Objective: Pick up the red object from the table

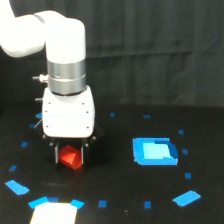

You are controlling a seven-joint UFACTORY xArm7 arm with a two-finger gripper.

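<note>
The red object (71, 158) is a small bright red-orange faceted block in the lower left of the exterior view. It sits between the two dark fingers (56, 153) of my gripper (70, 154), which comes straight down from the white arm above it. The fingers press against both sides of the block, so the gripper is shut on it. The block's lower edge shows just below the fingertips, at or barely above the black table (115, 165). The top of the block is visible below the white gripper body.
A large bright blue patch (155, 151) lies to the exterior view's right of the gripper. Smaller blue patches lie at the front left (17, 187) and front right (186, 198). A white-and-blue patch (54, 207) is at the front edge. Small blue tape squares dot the table.
</note>
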